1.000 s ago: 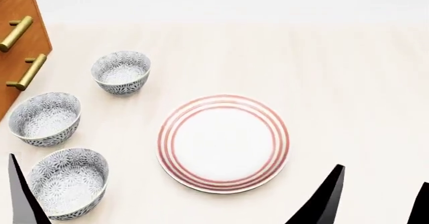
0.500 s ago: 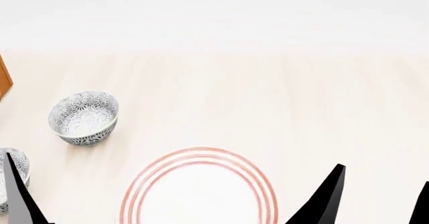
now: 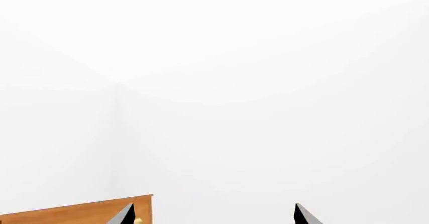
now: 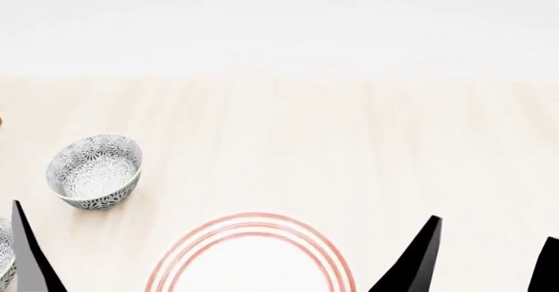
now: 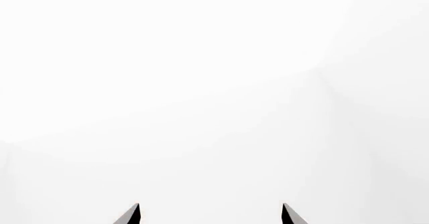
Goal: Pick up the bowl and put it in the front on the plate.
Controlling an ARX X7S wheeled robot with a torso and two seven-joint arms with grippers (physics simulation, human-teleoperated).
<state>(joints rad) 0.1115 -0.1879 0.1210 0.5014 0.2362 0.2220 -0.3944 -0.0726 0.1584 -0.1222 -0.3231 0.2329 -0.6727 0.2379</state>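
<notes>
2 grippers: left (image 3: 213,215) and right (image 5: 210,214) jaws apart, empty | bowl (image 4: 93,171) beside plate (image 4: 251,256)

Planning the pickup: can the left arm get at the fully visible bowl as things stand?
Probably yes. The bowl stands alone on the table, nothing between it and the left pincer, which is open and empty.
</notes>
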